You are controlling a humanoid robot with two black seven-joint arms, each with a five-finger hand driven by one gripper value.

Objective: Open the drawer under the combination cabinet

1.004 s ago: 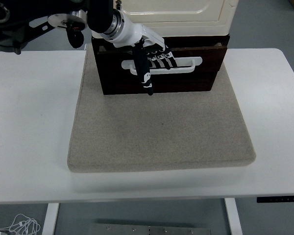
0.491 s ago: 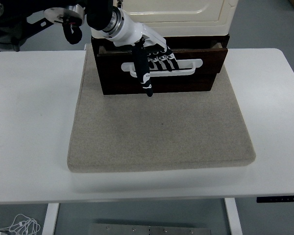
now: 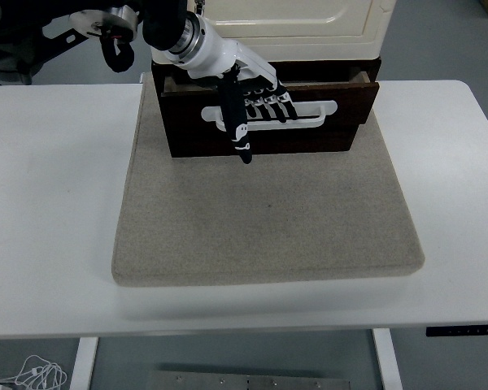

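A cream cabinet point(image 3: 289, 20) stands at the back of the table over a dark brown drawer point(image 3: 309, 134) with a white bar handle point(image 3: 313, 114). The drawer front stands a little out from the cabinet, with a dark gap showing behind its top edge. My left hand point(image 3: 256, 101) reaches in from the upper left. Its four fingers are hooked through the handle from above, and the thumb point(image 3: 237, 130) points down over the drawer front. My right arm does not show.
The cabinet sits on a grey felt mat point(image 3: 264, 219) that covers the middle of the white table point(image 3: 49, 211). A cable lies on the floor point(image 3: 32, 375) at the lower left, under the table's near edge.
The drawer has slid slightly further out toward me, pulled by my left hand on the handle. The gap behind the drawer front has widened a little.
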